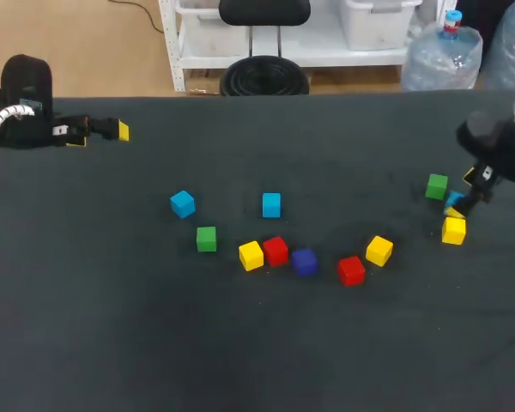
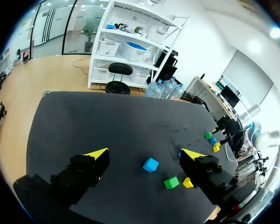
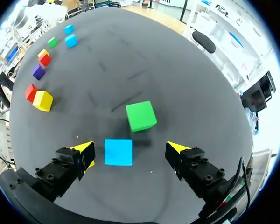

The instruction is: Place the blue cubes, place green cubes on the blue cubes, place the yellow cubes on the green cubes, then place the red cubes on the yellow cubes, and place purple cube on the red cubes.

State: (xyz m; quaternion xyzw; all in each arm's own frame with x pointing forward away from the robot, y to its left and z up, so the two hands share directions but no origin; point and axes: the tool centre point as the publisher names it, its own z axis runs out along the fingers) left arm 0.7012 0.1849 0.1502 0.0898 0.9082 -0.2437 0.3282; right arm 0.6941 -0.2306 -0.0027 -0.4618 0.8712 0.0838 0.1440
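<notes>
Blue cube [image 3: 118,152] lay on the dark table [image 1: 257,360] between the widely spread fingers of the right gripper [image 3: 130,149], touched by neither. One green cube [image 3: 141,116] sat just ahead of it, and one yellow cube [image 1: 453,230] just beside the gripper. Toward the table's middle lay two other blue cubes [image 1: 183,203] [image 1: 271,204], a second green cube [image 1: 206,239], two more yellow cubes [image 1: 251,255] [image 1: 378,250], two red cubes [image 1: 275,251] [image 1: 351,269] and the purple cube [image 1: 304,261]. At the far left, the left gripper [image 2: 145,153] hung wide open, holding nothing.
</notes>
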